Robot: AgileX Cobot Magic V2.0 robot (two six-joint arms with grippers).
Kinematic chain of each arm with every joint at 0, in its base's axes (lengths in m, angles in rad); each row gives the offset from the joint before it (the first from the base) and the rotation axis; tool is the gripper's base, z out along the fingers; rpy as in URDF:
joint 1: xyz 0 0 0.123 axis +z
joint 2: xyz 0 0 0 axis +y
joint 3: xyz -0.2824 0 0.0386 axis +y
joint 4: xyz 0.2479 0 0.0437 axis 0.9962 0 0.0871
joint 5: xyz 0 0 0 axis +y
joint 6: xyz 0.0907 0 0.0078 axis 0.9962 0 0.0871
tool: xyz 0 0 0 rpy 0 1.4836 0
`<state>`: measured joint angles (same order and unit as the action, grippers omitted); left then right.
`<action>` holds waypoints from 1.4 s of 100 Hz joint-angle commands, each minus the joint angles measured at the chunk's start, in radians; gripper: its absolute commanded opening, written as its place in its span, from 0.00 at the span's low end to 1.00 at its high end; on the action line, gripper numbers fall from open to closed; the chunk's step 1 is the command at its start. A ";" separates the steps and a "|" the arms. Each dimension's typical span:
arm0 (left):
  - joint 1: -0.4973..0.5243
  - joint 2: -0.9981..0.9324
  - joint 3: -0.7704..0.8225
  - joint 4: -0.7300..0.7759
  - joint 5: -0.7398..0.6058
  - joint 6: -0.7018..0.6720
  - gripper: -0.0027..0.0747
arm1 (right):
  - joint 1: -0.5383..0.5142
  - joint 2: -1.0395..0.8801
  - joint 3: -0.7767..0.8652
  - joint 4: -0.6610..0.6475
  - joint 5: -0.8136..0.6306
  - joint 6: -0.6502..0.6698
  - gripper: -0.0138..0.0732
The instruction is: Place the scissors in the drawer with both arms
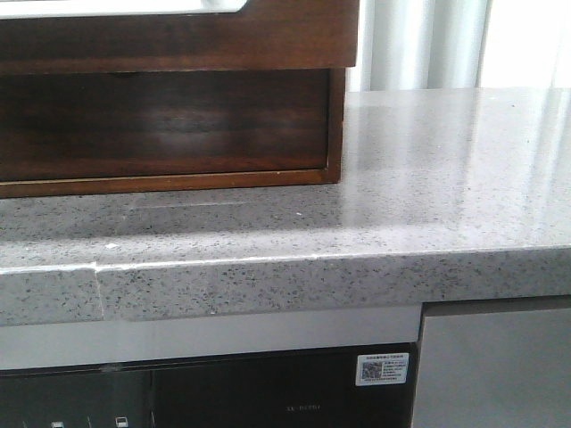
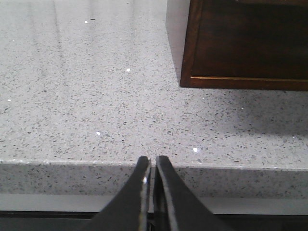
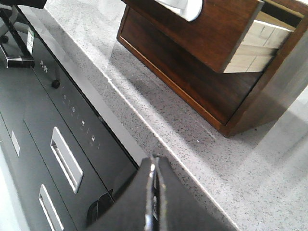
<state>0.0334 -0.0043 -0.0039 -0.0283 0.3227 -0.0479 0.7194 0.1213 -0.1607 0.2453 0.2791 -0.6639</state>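
Note:
The scissors are not in any view. The drawer (image 1: 178, 40) is the upper, low-fronted one of a dark brown wooden box; it stands pulled out, with white along its top edge, and also shows in the right wrist view (image 3: 211, 33). Below it is the taller drawer front (image 1: 169, 120), shut; its corner shows in the left wrist view (image 2: 245, 48). My left gripper (image 2: 151, 161) is shut and empty at the counter's front edge, left of the box. My right gripper (image 3: 155, 160) is shut and empty over the counter's front edge. Neither gripper shows in the front view.
The box stands at the back left of a grey speckled stone counter (image 1: 419, 178). Under the counter is a black glass appliance (image 1: 223, 392) with recessed handles (image 3: 65, 159), and a grey cabinet door (image 1: 495, 366) to its right.

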 commanded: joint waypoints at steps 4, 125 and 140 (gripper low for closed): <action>0.001 -0.034 0.020 -0.005 -0.048 -0.009 0.01 | 0.000 0.010 -0.026 0.009 -0.082 -0.001 0.08; 0.001 -0.034 0.020 -0.005 -0.048 -0.009 0.01 | -0.455 -0.064 0.149 -0.414 -0.387 0.800 0.08; 0.001 -0.034 0.020 -0.005 -0.048 -0.009 0.01 | -0.576 -0.111 0.182 -0.414 -0.387 0.802 0.08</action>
<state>0.0334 -0.0043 -0.0039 -0.0283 0.3244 -0.0479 0.2078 0.0185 0.0131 -0.1569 -0.0175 0.1329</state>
